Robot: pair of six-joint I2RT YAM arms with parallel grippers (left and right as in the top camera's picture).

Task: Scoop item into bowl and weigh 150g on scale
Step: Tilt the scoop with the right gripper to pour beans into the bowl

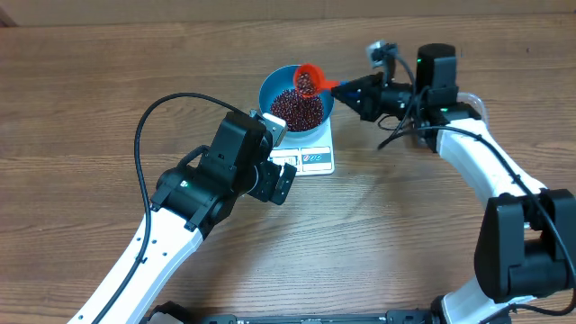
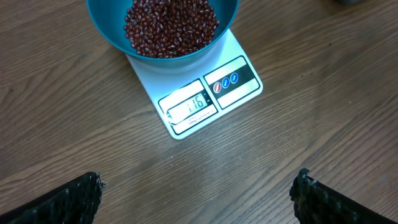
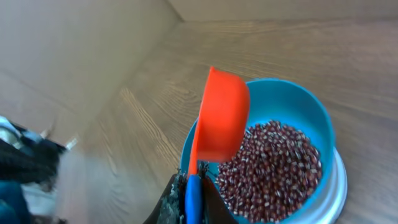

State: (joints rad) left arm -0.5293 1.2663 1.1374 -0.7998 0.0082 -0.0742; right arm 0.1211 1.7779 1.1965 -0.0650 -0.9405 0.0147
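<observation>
Bowl (image 1: 267, 88) sits on the scale (image 2: 155, 81) with a good heap of beans (image 1: 297, 108) in it. The display looks like 116, so by my read it's short of target and needs more. Right gripper (image 1: 351, 90) is clamped on the blue handle of the orange scoop (image 3: 221, 115), which is tipped over the bowl's far rim with what looks like some beans in it. Left gripper (image 2: 199, 199) hangs wide open and empty just in front of the scale.
</observation>
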